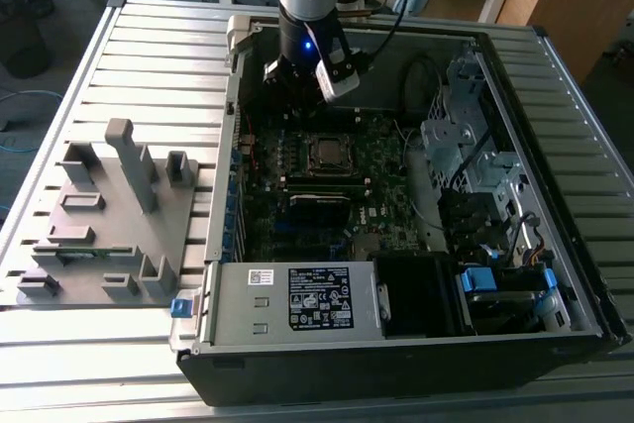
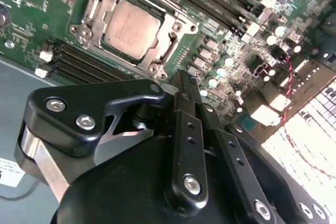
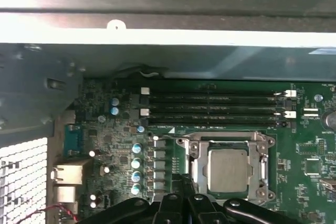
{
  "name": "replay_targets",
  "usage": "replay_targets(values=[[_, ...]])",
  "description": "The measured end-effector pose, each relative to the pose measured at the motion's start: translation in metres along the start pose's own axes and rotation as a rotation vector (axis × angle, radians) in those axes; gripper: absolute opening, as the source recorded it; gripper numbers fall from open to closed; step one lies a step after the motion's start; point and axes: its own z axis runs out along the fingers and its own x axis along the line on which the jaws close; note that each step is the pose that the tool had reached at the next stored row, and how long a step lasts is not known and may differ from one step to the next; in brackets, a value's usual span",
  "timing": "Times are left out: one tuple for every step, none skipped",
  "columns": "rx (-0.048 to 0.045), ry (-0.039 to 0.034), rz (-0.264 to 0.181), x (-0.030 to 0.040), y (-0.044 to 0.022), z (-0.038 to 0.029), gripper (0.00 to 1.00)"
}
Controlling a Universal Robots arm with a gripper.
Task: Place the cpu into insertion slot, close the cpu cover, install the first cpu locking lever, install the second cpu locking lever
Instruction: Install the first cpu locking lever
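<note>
The cpu (image 2: 130, 29) lies flat in the insertion slot (image 2: 84, 31) on the green board, its dull grey top facing up. The silver cpu cover (image 2: 169, 29) lies down around it, framing the chip through its cut-out centre. Thin lever rods run along the frame's sides; I cannot tell whether they are latched. My gripper (image 2: 185, 83) hovers just off one corner of the socket, shut with nothing between its black fingers. In the first wrist view the cpu (image 3: 228, 170) sits close beside my gripper (image 3: 181, 181). In the exterior view my gripper (image 1: 287, 91) hangs above the board behind the cpu (image 1: 327, 153).
Long black memory sticks (image 3: 215, 108) run beside the socket, towards the case wall (image 3: 157, 24). A row of small capacitors (image 3: 136, 163) stands near my fingertips. On the exterior view's left lies a grey fixture tray (image 1: 109, 215). The power supply (image 1: 297, 299) and drive cage (image 1: 466, 146) border the board.
</note>
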Motion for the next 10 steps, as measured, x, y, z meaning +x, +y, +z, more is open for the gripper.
replay_targets(values=[[-0.0050, 0.0000, 0.000, 0.0014, 0.0000, 0.0000, 0.10], [-0.0117, 0.0000, 0.000, 0.0025, 0.0000, -0.0001, 0.10], [-0.0204, 0.0001, 0.000, 0.0033, 0.0000, -0.0001, 0.10], [-0.0285, 0.0003, 0.001, 0.0041, 0.0000, -0.0001, 0.10], [-0.0348, 0.0002, 0.001, 0.0048, 0.0000, -0.0001, 0.10], [-0.0402, 0.0003, 0.001, 0.0055, 0.0000, -0.0001, 0.10], [-0.0445, 0.0002, 0.001, 0.0062, 0.0000, -0.0001, 0.10], [-0.0481, 0.0002, 0.001, 0.0069, 0.0000, -0.0001, 0.10], [-0.0511, 0.0003, 0.001, 0.0076, 0.0000, -0.0002, 0.10], [-0.0536, 0.0003, 0.001, 0.0083, 0.0000, -0.0002, 0.10]])
